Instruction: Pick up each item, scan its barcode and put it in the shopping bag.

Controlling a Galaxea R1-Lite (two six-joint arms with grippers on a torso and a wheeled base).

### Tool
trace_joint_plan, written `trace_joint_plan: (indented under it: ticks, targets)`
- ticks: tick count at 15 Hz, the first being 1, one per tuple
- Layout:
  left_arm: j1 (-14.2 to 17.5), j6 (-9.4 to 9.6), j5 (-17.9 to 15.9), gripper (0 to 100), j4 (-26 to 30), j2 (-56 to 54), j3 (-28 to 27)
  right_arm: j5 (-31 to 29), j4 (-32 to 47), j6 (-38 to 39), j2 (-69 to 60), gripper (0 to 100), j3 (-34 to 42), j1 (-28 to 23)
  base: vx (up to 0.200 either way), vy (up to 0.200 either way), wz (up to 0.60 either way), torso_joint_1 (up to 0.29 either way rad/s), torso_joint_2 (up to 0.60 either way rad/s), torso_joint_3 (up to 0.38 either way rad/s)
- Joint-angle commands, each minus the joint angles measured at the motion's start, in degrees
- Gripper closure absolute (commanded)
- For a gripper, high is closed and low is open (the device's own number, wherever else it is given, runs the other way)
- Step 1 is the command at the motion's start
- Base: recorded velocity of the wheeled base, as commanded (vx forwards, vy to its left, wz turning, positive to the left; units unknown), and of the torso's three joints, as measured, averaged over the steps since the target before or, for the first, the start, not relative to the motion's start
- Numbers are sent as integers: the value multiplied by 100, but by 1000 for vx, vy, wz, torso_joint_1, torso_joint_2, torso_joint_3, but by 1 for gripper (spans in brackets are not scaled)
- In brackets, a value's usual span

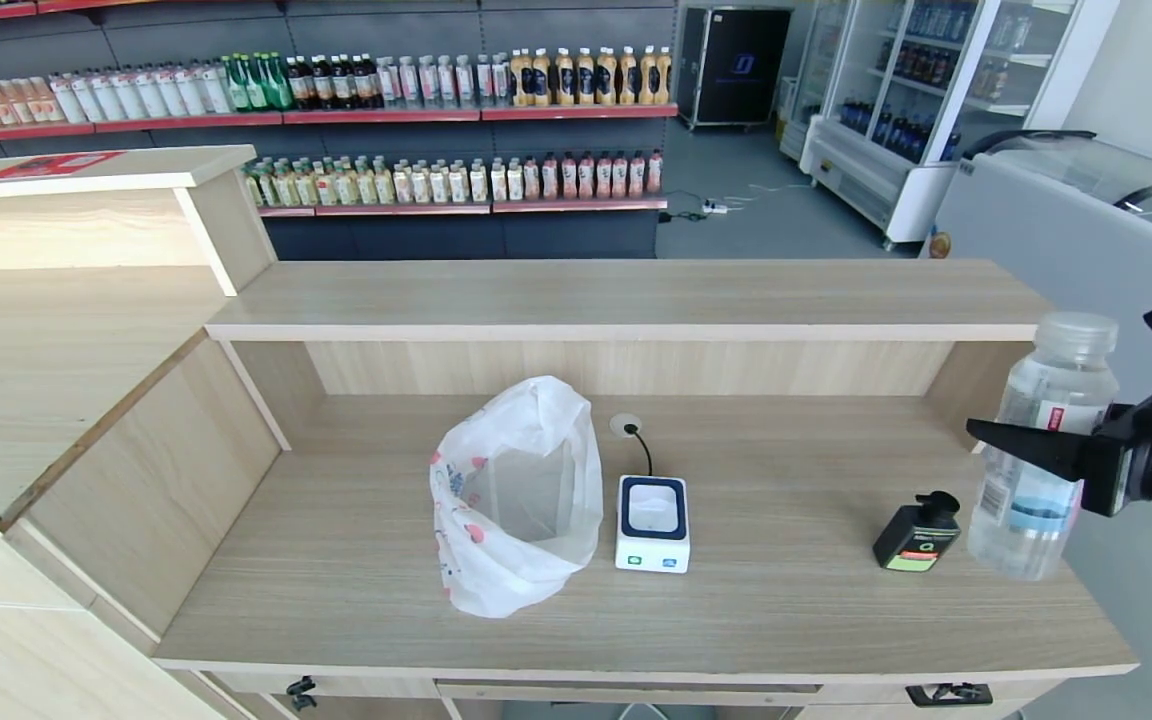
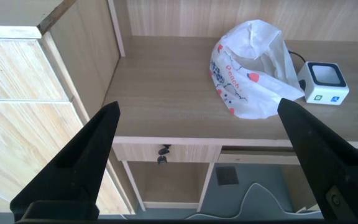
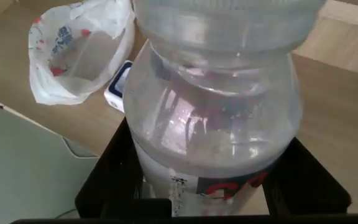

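Observation:
My right gripper [image 1: 1031, 450] is shut on a clear water bottle [image 1: 1041, 440] with a white cap, held slightly tilted over the counter's right end. In the right wrist view the bottle [image 3: 213, 118] sits between the black fingers [image 3: 107, 174]. A small black pump bottle [image 1: 918, 533] stands on the counter just left of it. The white shopping bag [image 1: 516, 495] stands open at mid-counter, with the white and blue barcode scanner [image 1: 652, 522] at its right. My left gripper [image 2: 199, 109] is open and holds nothing, off the counter's front left corner, facing the bag [image 2: 250, 62] and scanner [image 2: 325, 81].
The counter [image 1: 736, 610] has a raised back ledge [image 1: 626, 295] and a side wall on the left [image 1: 166, 480]. The scanner's cable runs to a hole [image 1: 625, 425] behind it. Shelves of drinks [image 1: 456, 130] and fridges [image 1: 916, 100] stand beyond.

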Motion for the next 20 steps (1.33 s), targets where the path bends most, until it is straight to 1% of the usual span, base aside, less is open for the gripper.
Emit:
trace_joint_plan:
  ticks: [1,2,3,4,6,8,9,11,14,15,16,17,18,20]
  targets:
    - [3,-4,0,0,-1,6,0,-891,-7,-976,153,100,-53,-202,0,0,0,0,0,0]
    - [3,-4,0,0,-1,6,0,-1269,-25,-1301,145,100,-44,-211,0,0,0,0,0,0]
    - [3,-4,0,0,-1,6,0,-1348,-34,-1512,118,100,-44,-211,0,0,0,0,0,0]
    - [3,-4,0,0,-1,6,0,-1348,-34,-1583,109,100,-27,-211,0,0,0,0,0,0]
    - [3,-4,0,0,-1,6,0,-1348,-60,-1978,109,100,-18,-211,0,0,0,0,0,0]
    - [3,-4,0,0,-1,6,0,-1348,-51,-2066,101,100,0,-211,0,0,0,0,0,0]
    - [3,-4,0,0,-1,6,0,-1330,-51,-2075,118,100,-9,-211,0,0,600,2,2,-2]
    - [3,-4,0,0,-1,6,0,-1304,-324,-2593,171,100,184,-202,0,0,600,5,2,5]
    - [3,-4,0,0,-1,6,0,-1304,-878,-2760,426,100,149,-8,0,0,600,4,-2,1]
    - [3,-4,0,0,-1,6,0,-1234,-965,-2866,505,100,140,0,0,0,600,-2,-2,12]
    - [3,-4,0,0,-1,6,0,-1005,-939,-2892,628,100,105,-17,0,0,600,32,7,2]
    - [3,-4,0,0,-1,6,0,-891,-948,-2892,698,100,96,-26,0,0,0,0,0,0]
    - [3,-4,0,0,-1,6,0,-539,-974,-2892,944,100,79,-96,0,0,0,0,0,0]
    - [3,-4,0,0,-1,6,0,-293,-1168,-3042,1243,100,88,-193,0,0,0,0,0,0]
